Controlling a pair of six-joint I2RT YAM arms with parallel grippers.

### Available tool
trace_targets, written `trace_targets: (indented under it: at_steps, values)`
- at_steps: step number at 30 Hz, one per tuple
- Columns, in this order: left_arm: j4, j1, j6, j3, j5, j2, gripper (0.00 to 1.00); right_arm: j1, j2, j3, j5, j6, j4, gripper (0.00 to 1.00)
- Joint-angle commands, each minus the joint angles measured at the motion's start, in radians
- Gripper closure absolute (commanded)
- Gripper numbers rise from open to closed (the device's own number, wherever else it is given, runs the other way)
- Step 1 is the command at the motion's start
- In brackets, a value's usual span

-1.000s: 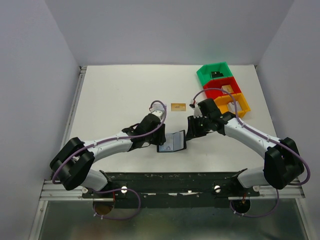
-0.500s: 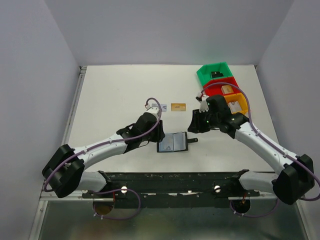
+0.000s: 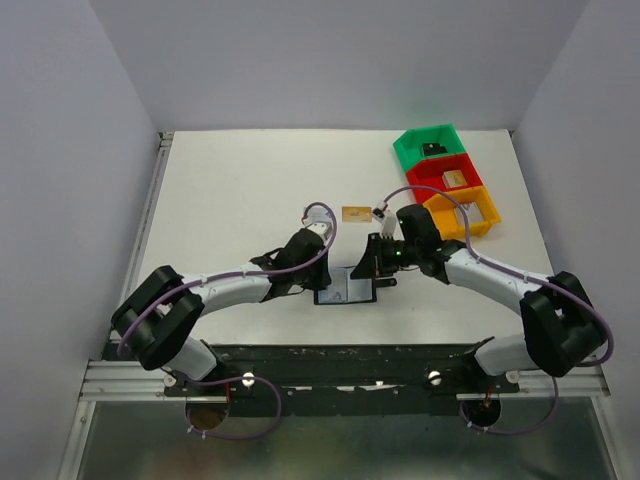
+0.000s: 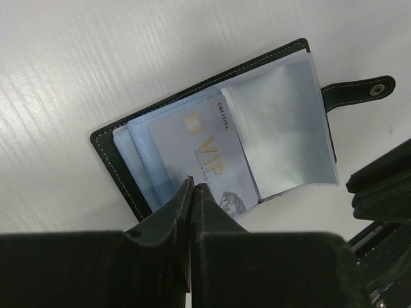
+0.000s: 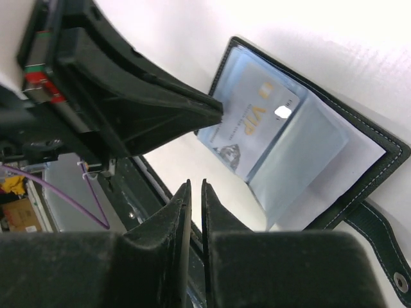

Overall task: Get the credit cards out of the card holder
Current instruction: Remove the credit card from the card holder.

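Item: card holder [image 4: 121,168], black bifold, lying opened flat on the table [image 3: 230,200] at 6 o'clock of its centre, strap tab [image 4: 356,93] trailing off toward 3 o'clock. It is spread this way, by judgement, so that the pockets face up for pulling. Contents: left half, layered blue-grey sleeves with one silver VIP card [image 4: 205,154] uppermost and partly slid out; right half, one clear sleeve [image 4: 282,128], apparently vacant. Left gripper [image 4: 192,186]: enters from 9 o'clock, jaws clenched to a sliver right at that card's long edge. Whether the card is nipped between them cannot be told. Right gripper [image 5: 195,185]: enters from 3 o'clock, poised above the holder's right half, jaws drawn nearly together on nothing, probably placed to steady the holder. Loose item: gold card [image 3: 356,213], flat on the table at 12 o'clock of the holder. Bins at 1 to 2 o'clock: green bin [image 3: 400,150], one dark object; red bin [image 3: 470,165], one pale object; orange bin [image 3: 485,212], contents not discernible.
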Motion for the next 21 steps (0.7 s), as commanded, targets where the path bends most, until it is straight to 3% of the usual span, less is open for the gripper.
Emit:
trace_targets:
  at_steps: [1, 13, 21]
  values:
    - [-0.042, 0.006, -0.028, 0.004, -0.026, 0.026, 0.89, 0.001, 0.068, -0.020, 0.017, 0.032, 0.058, 0.81]
    - [-0.055, 0.024, -0.055, -0.022, -0.054, 0.081, 0.91, -0.041, 0.192, -0.099, 0.132, 0.043, 0.049, 0.83]
    - [-0.075, 0.037, -0.064, -0.034, -0.065, 0.074, 0.92, -0.064, 0.183, -0.139, 0.169, 0.058, 0.053, 0.84]
